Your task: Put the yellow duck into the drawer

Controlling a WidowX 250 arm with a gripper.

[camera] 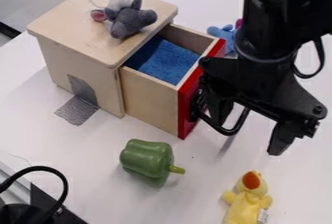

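In the camera view the black gripper (250,133) hangs right of the drawer's red front, its two fingers spread wide with nothing between them. Below it, near the bottom edge, the yellow duck (246,206) lies on the table, apart from the gripper, its orange beak toward the top. The wooden drawer (150,99) is pulled out of its box, and blue material (165,62) covers its floor. Part of the red front is behind the gripper's left side.
A grey mouse toy (131,19) rests on top of the wooden box (77,39). A green pepper (148,160) lies in front of the drawer. A blue toy (224,35) is behind the drawer, beside the arm. Black equipment and a cable (63,182) occupy the lower left corner.
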